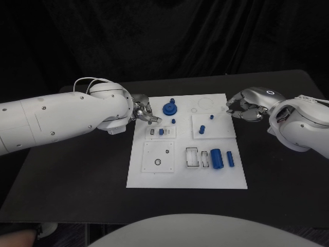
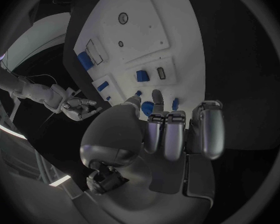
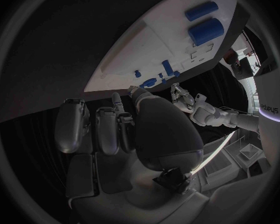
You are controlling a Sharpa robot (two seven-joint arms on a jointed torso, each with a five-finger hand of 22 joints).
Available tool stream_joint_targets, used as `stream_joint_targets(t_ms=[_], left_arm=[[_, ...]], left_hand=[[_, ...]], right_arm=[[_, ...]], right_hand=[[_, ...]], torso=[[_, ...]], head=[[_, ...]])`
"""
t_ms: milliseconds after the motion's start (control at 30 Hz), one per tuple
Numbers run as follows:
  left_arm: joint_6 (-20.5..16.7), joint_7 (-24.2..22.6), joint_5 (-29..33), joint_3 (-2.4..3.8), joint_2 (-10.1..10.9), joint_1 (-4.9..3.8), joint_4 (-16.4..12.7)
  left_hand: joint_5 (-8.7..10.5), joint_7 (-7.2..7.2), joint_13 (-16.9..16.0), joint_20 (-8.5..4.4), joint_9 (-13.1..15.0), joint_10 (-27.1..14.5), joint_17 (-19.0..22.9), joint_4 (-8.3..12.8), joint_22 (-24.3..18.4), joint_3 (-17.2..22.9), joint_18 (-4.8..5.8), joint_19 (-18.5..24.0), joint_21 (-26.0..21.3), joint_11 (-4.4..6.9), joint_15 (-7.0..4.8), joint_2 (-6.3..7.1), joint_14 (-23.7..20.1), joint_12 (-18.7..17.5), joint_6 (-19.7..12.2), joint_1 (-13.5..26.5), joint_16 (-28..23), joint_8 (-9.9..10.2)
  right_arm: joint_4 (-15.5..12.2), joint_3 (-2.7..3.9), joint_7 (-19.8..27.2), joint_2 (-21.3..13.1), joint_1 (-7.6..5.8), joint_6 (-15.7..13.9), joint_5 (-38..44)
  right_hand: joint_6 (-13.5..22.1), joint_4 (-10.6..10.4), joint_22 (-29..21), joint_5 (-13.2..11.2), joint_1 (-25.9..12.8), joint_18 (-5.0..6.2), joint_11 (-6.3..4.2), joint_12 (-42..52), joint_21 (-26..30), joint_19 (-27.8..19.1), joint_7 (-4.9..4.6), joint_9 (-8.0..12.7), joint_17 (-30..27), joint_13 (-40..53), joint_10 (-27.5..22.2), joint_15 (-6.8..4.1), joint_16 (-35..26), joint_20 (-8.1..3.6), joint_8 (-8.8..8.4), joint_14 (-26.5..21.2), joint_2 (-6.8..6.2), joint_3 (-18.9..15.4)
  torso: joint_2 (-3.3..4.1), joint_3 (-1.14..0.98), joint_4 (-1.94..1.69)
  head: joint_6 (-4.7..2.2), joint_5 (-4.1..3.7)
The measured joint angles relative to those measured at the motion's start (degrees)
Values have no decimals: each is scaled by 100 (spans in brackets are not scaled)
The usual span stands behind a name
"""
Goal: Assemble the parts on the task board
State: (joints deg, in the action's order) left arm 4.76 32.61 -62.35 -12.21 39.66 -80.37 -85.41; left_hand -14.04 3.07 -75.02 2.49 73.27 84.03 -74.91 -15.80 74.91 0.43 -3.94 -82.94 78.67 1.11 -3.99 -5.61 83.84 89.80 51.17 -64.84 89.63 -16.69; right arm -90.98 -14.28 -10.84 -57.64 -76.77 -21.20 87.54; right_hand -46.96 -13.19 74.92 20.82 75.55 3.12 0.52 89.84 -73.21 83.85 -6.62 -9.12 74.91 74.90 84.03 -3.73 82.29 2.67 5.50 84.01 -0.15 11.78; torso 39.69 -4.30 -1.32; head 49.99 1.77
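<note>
Task board (image 1: 186, 177) centred on table (image 1: 68, 175); left hand (image 1: 144, 112) and right hand (image 1: 242, 108) flank its far edges, fingers curled, grasping nothing.

Bare black counter (image 1: 75, 170) lies open on both sides of the task board (image 1: 186, 177) and before its near edge, while the left hand (image 1: 144, 112) and right hand (image 1: 242, 109) flank its far corners, crowding the upright blue parts (image 1: 170, 108) there.
</note>
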Motion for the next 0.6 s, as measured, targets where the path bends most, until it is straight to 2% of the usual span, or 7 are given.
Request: stream_joint_targets(t_ms=[267,400,600], left_arm=[[528,159,214,2,-232,-11,206],[648,199,274,2,-309,-11,276],[711,217,322,2,-393,-11,347]], left_hand=[[129,32,0,0,-190,-20,0,-34,0,-34,-1,0,-23,-20,21,0,21,0,32,0,0,210],[130,53,0,0,-237,-1,0,-41,0,-41,0,0,-23,-40,21,0,21,0,53,0,0,250],[149,74,0,20,-355,0,0,-41,0,-41,0,20,-50,-40,42,-30,1,0,74,-29,0,361]], right_arm=[[4,1,-5,19,0,0,0],[4,1,-6,27,0,0,0],[2,1,-7,27,0,0,0]], right_hand=[[0,0,0,0,0,1,0,0,0,0,0,0,0,1,0,0,0,0,0,0,0,0],[0,0,0,0,0,1,0,0,0,0,0,-1,0,5,0,0,0,0,0,0,0,0],[0,0,-1,0,0,0,0,0,0,0,0,4,0,4,0,0,0,0,0,0,0,0]], torso=[[-2,1,-7],[3,10,-2],[10,13,2]], head=[[0,1],[0,15],[0,12]])
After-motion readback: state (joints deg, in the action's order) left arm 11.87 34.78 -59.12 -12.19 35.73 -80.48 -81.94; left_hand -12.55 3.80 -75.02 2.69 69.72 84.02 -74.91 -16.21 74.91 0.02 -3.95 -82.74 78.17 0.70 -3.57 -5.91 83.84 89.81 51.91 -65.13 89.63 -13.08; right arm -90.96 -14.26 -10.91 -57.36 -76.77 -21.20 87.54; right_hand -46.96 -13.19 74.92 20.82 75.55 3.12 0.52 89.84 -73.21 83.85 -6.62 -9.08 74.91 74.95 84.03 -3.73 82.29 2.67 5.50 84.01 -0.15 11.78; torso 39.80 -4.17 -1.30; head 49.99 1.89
